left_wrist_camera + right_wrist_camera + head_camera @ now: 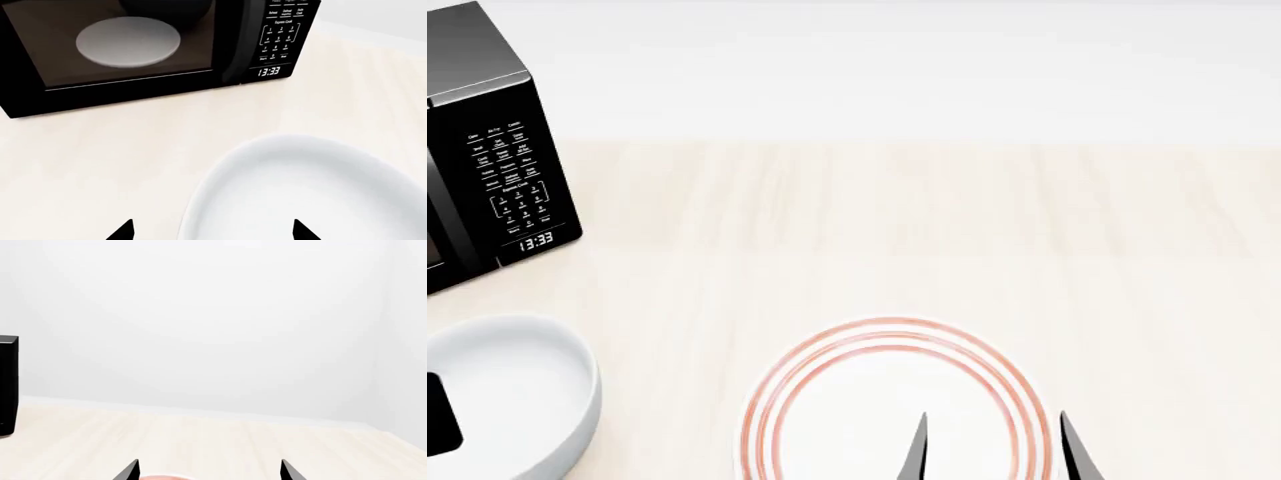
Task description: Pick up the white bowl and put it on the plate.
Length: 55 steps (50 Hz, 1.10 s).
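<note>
The white bowl (510,392) stands on the counter at the near left, empty and upright. In the left wrist view the bowl (307,190) fills the lower right. My left gripper (213,231) is open: one fingertip is outside the bowl's rim and the other over its inside. In the head view only a black finger (441,412) of it shows over the bowl. The plate (894,345) with red-orange rings lies at the near middle. My right gripper (994,450) is open and empty above the plate's near right part. In the right wrist view, a sliver of the plate (160,478) shows between its fingertips (130,471).
A black microwave (494,160) stands at the far left, door shut, its clock reading 13:33. Through its glass a greyish plain plate (128,41) shows. The pale wood counter (961,220) runs back to a white wall (213,330).
</note>
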{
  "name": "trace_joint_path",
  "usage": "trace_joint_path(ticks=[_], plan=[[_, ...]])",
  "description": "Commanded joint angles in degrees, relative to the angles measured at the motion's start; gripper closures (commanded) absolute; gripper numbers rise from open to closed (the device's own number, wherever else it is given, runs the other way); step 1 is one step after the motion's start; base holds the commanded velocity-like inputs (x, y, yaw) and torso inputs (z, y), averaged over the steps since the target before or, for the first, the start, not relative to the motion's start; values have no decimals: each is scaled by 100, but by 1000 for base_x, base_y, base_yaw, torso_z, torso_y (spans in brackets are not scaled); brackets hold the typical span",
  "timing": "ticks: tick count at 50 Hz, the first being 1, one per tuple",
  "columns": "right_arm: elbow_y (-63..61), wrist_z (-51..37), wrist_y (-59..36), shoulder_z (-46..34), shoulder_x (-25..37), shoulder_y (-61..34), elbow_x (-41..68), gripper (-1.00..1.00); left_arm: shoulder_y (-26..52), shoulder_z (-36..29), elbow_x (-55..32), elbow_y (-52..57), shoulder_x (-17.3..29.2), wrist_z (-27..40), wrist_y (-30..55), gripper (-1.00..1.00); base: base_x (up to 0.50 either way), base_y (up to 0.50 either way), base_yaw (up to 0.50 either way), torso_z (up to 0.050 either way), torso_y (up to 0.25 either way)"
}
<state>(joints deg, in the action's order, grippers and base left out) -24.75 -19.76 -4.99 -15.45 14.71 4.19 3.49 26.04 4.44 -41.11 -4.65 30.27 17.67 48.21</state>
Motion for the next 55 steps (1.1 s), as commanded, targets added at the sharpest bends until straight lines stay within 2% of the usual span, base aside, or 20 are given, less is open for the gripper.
trace_joint_path(ticks=[1, 31, 55], plan=[[6, -21, 7, -36, 26, -8, 12, -100, 85, -71, 100, -215, -68, -11, -128, -100, 0, 0, 0, 0, 0], [54, -66, 32, -92, 88, -46, 85, -100, 406, -257, 299, -911, -243, -159, -441, -100, 0, 0, 0, 0, 0], [73, -120, 49, -140, 134, -56, 109, -100, 332, -222, 375, -1251, -243, -254, -709, -100, 0, 0, 0, 0, 0]])
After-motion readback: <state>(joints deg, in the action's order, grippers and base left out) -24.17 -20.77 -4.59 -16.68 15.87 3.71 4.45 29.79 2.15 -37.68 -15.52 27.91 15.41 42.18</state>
